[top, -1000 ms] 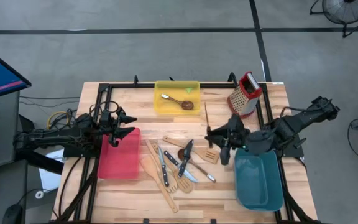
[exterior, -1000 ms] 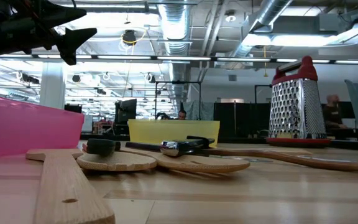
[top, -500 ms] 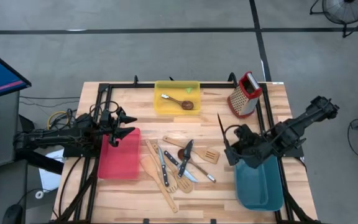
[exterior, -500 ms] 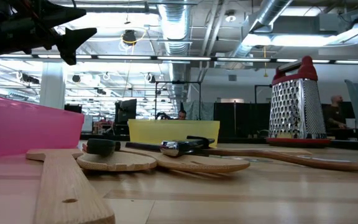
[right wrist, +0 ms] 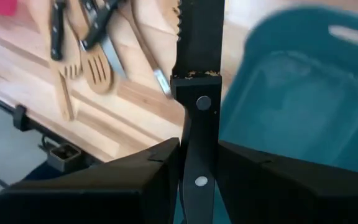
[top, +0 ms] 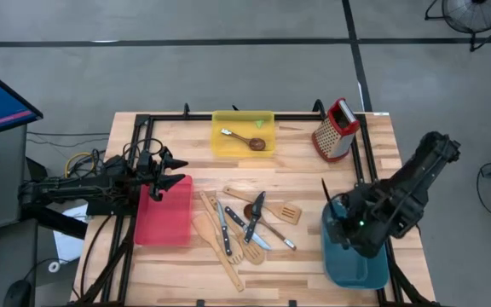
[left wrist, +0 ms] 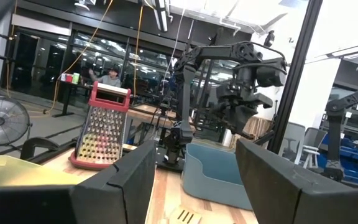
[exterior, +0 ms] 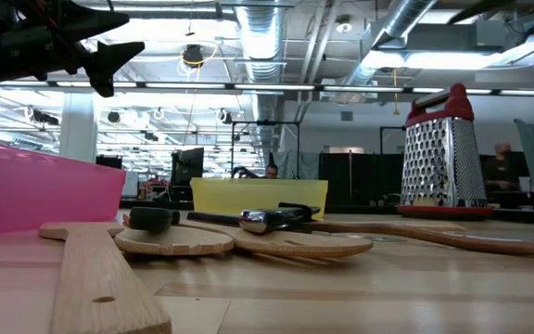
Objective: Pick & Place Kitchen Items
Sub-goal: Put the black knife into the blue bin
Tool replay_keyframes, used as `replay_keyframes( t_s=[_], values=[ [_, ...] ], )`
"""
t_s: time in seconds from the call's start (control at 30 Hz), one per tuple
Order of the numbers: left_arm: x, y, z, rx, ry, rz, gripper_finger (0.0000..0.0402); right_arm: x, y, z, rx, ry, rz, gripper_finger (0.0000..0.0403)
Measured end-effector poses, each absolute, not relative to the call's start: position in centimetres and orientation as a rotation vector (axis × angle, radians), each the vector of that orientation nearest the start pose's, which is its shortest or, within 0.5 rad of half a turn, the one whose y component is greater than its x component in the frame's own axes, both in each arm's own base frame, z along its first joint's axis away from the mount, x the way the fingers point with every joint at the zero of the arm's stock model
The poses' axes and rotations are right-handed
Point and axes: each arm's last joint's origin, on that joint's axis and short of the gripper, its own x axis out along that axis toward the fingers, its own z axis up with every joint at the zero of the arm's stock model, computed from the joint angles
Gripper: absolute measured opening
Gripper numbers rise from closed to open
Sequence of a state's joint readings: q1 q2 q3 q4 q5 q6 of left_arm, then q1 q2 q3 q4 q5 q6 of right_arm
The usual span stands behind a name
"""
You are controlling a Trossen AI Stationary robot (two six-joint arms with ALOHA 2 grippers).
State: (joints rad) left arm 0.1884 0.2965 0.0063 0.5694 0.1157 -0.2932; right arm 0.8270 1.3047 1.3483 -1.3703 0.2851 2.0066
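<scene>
Black-handled knife [right wrist: 197,130] is pinched between my right gripper [top: 345,228] fingers, its serrated blade sticking out ahead of them; in the high view the blade shows as a thin dark line pointing up-table from the gripper. A second ago I held it over the bare wood below the grater [top: 336,129], near the utensil pile; now arm and knife have swung over the far-left part of the teal bin [top: 373,269], above its floor, not touching it. Wrist view has the handle over the bin's rim, bin interior on one side, table edge on the other. Room: bin holds nothing else I can see, walls well apart from the knife. Left gripper [top: 174,169] hasn't moved, fingers spread with nothing between them, hanging over the far corner of the red bin [top: 164,223]. Pile of pale spatulas [top: 218,243], knives [top: 233,216] and a dark spoon [top: 267,225] lies mid-table between the two bins, unchanged. Yellow bin [top: 243,123] at the far edge has one dark spoon [top: 250,141] in it.
</scene>
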Motion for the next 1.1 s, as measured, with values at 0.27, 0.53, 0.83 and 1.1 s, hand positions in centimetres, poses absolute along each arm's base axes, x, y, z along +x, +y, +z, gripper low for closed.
replay_keyframes(
  t_s=[0.27,0.53,0.83,1.1],
  values=[
    [11.1,1.8,19.5,-0.249,-0.284,0.031,0.0208,14.9,16.8,31.5,0.987,1.221,-0.951,0.0083],
    [11.1,1.8,19.5,-0.249,-0.283,0.031,0.0208,15.8,18.1,30.0,0.948,1.294,-1.0,0.0083],
    [11.1,1.8,19.5,-0.249,-0.283,0.031,0.0208,16.3,19.6,28.4,0.876,1.365,-1.015,0.0083],
    [11.1,1.8,19.5,-0.249,-0.283,0.03,0.0208,16.1,21.3,27.1,0.835,1.406,-1.0,0.0083]
  ],
)
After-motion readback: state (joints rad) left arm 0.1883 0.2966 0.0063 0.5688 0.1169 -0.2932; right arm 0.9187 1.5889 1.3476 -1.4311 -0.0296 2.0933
